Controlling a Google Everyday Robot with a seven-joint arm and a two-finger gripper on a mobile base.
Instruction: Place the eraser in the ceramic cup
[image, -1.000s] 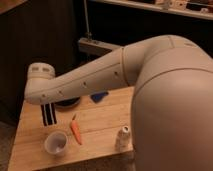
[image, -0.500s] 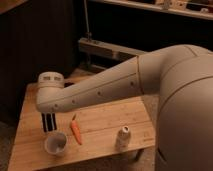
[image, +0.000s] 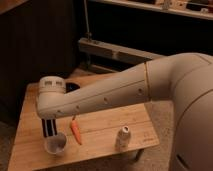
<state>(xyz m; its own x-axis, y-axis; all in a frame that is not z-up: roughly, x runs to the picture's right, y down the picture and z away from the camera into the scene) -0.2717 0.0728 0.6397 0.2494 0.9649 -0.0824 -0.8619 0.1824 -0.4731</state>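
The eraser, a black block with white lengthwise stripes, hangs upright from the end of my white arm. My gripper is at the left of the table, mostly hidden behind the wrist, and holds the eraser's top. The eraser's lower end is just above the back left rim of the ceramic cup. The small round white cup stands near the table's front left edge.
An orange carrot lies just right of the cup. A small silver can stands front right. A dark bowl shows partly behind the arm. The wooden table has edges close to the cup. A dark shelf stands behind.
The eraser has come down in the gripper, closer to the cup's rim. The arm has swung a little to the right and nearer the camera.
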